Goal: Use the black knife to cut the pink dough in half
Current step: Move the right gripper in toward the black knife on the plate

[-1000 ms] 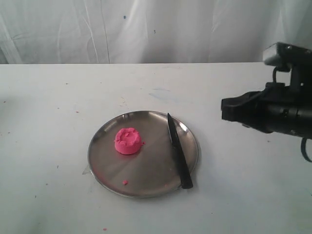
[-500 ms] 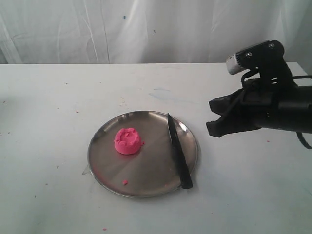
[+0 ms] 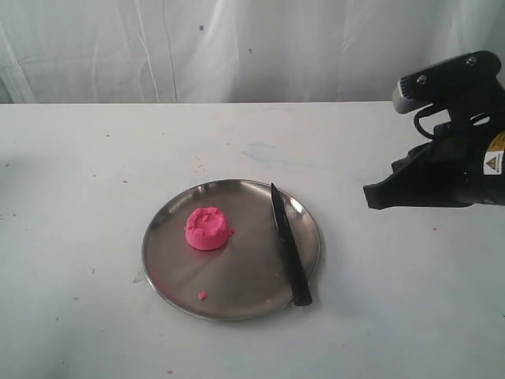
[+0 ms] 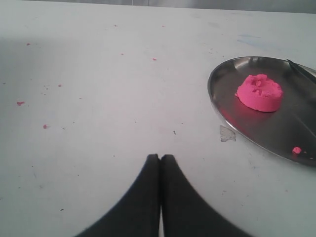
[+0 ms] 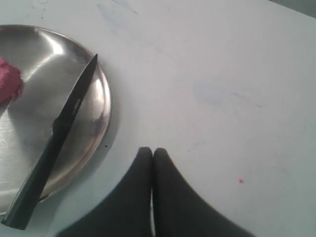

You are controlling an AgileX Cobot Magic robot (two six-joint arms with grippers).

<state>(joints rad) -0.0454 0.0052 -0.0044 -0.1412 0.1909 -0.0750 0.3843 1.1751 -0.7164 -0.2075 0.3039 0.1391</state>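
Observation:
The pink dough [image 3: 207, 228] is one round rough-topped lump on the left half of the steel plate [image 3: 181, 272]; the left wrist view shows the dough [image 4: 259, 93] whole. The black knife [image 3: 289, 249] lies along the plate's right side, blade pointing away, handle end over the near rim. In the right wrist view the knife [image 5: 54, 140] lies across the plate rim [image 5: 106, 106]. My right gripper [image 3: 372, 196] [image 5: 152, 151] hangs shut and empty above the table, right of the plate. My left gripper [image 4: 160, 158] is shut, empty, over bare table away from the plate.
A tiny pink crumb [image 3: 203, 295] lies near the plate's front rim. Small pink specks [image 4: 20, 103] dot the white table. A white curtain [image 3: 237, 47] closes the back. A clear tape scrap [image 4: 227, 133] sits beside the plate.
My right arm first swung in toward the plate, then drew back to the right. Dough, knife and plate have not moved.

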